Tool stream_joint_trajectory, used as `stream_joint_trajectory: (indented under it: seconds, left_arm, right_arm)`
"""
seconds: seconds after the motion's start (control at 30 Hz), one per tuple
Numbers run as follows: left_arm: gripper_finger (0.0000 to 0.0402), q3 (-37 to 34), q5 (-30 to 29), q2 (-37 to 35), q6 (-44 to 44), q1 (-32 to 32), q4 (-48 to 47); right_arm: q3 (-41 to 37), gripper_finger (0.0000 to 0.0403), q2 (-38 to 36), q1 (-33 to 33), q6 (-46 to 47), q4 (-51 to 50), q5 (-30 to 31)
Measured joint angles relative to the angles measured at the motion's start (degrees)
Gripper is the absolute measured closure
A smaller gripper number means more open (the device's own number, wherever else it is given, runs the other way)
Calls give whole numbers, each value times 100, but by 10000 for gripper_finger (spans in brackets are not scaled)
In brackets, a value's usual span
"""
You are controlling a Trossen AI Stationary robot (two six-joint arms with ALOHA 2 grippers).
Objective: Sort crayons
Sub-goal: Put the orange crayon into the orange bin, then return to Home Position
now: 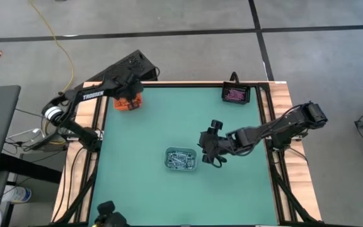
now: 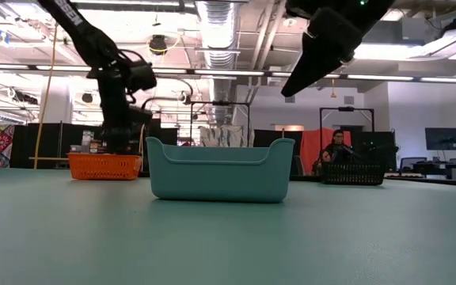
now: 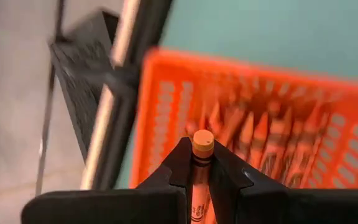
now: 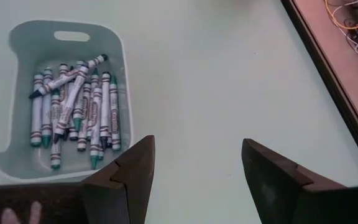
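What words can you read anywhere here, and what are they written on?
"TROSSEN": white letters on the left arm, seen from above.
Wrapper of the orange crayon held in the left pincer: dark print, too blurred to read.
Wrappers of the crayons in the grey-blue tray: print too small to read.
Nothing else readable.

Three small trays stand on the table: one orange tray, one black tray and one grey-blue tray. Two dark arms reach over them, each with one pincer. The left pincer grips one orange crayon. The grey-blue tray holds roughly fifteen blue-green crayons; the orange crayons in the orange tray are too blurred to count.
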Motion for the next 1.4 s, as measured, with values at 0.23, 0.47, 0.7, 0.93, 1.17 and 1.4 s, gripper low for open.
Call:
stream_joint_trajectory:
  seconds: [0.23,0.47,0.7,0.93,1.17,1.4]
  left_arm:
    - [359,339,1,287,-183,0,-1161]
    - [294,602,8,292,-399,-1,-1662]
    - [246,944,43,246,-858,-161,-1816]
    - [243,1026,198,28,-996,-714,-1733]
    - [244,1026,213,-399,-1178,-1503,-1527]
    - [243,1026,506,-1202,-1386,-2327,-1155]
  right_arm:
    - [0,170,0,2,-4,-2,13]
    - [0,170,0,2,-4,-6,13]
    - [0,170,0,-1,-15,-47,13]
    - [0,170,0,-2,-89,-86,89]
    - [0,170,-2,-2,-406,-77,549]
    - [0,170,-24,-2,-1067,68,575]
